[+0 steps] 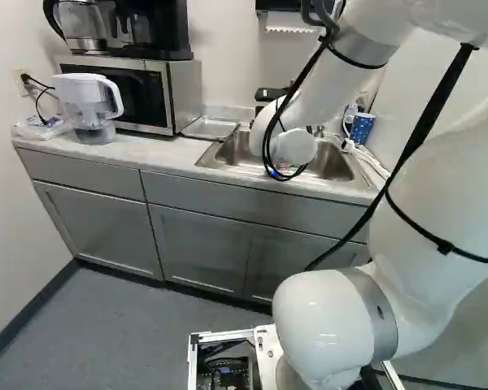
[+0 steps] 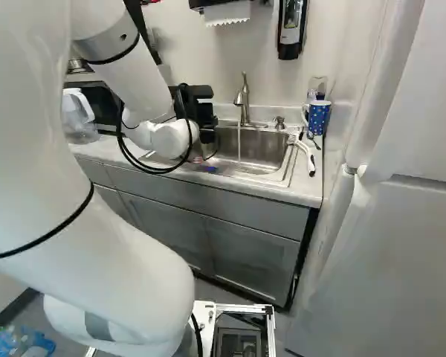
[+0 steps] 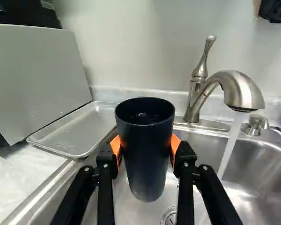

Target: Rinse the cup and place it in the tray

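**Cup (image 3: 145, 154) upright in the gripper (image 3: 146, 148), between running water (image 3: 230, 145) and tray (image 3: 75, 133)**

Grips the cup from two opposite sides, with orange pads (image 3: 175, 143) against its outer wall; stands apart only by the cup's own width. Points the cup's long axis close to vertical, mouth up and base hanging over the sink (image 3: 203, 145), near the drain (image 3: 168, 216). Shows a faint glint inside the mouth (water or mere reflection, impossible to tell).

Has the water to one side of the cup, falling from the faucet (image 3: 243, 93) well clear of its rim. Has the tray on the opposite side and a little farther ahead, flat beside the microwave (image 3: 37, 79), just past the sink's edge. Involves a single arm (image 2: 145, 78), so no choice of nearer hand.

Leaves unclear whether the rinse is done. If not, probably calls for a sideways move to the water, then a tilt to empty. If so, calls for the reverse direction: away from the faucet, over the sink's edge, slightly ahead, axis upright, then down onto the tray. Risks catching the base on the sink's edge or the tray's raised rim.
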